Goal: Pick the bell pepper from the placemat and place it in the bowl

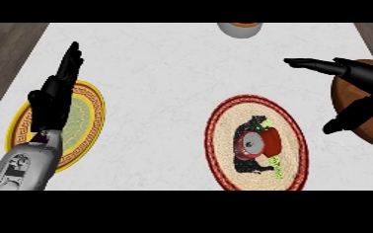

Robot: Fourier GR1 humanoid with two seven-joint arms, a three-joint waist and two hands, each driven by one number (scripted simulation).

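Though untouched, bell pepper [261, 143] on placemat [232, 117]

I read the counter [167, 89] as pale stone, matt, with faint grey veins. The placemat [226, 123] looks woven, like coarse straw, its rim a ribbed red braid. On it the bell pepper [273, 139] has a smooth red skin with a slight shine. The bowl [341, 91] looks like brown wood, dull and even. The plate [89, 128] seems glazed ceramic with a printed border. Both hands, left [55, 96] and right [350, 71], are matt black; the left forearm [25, 165] looks like grey metal.
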